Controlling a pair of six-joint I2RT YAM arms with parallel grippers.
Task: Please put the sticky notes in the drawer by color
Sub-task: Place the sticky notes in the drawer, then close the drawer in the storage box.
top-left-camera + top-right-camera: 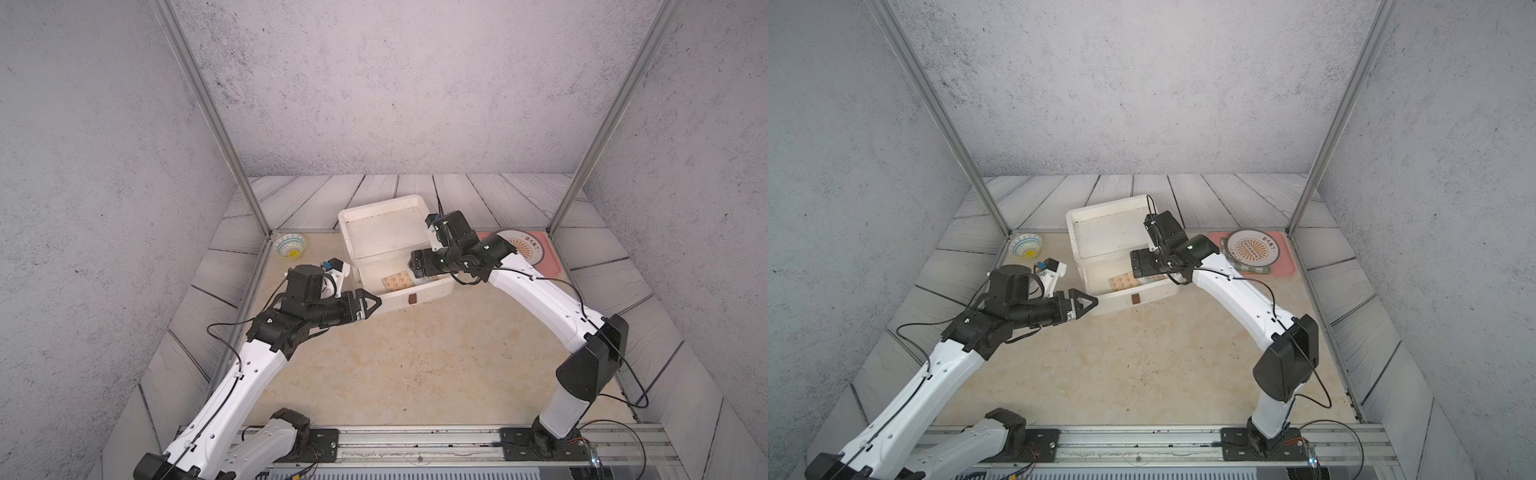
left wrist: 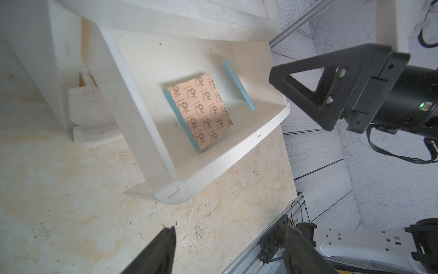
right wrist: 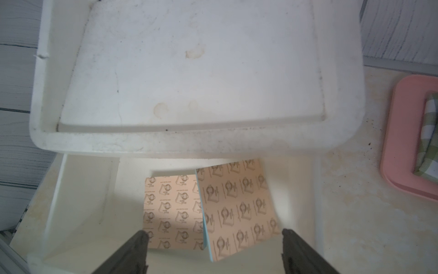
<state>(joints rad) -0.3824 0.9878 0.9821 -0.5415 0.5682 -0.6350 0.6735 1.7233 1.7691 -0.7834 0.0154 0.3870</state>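
Observation:
The white drawer (image 1: 415, 291) stands at the back middle with its lid open. Two orange-patterned sticky notes pads are in it. One pad (image 2: 200, 111) (image 3: 170, 208) lies flat. The other pad (image 3: 237, 208), light blue at its edge (image 2: 238, 84), is tilted with its left edge raised. My right gripper (image 3: 214, 237) hangs open just above the pads (image 1: 397, 281), touching neither. Left of the drawer's front corner, my left gripper (image 2: 228, 230) (image 1: 370, 301) is open and empty over the tabletop.
At the back right lies a pink tray (image 1: 1287, 268) holding a green checked cloth (image 3: 429, 132) and a round plate (image 1: 1252, 247). A patterned bowl (image 1: 290, 245) sits at the back left. A brown tab handle (image 1: 412, 298) marks the drawer's front.

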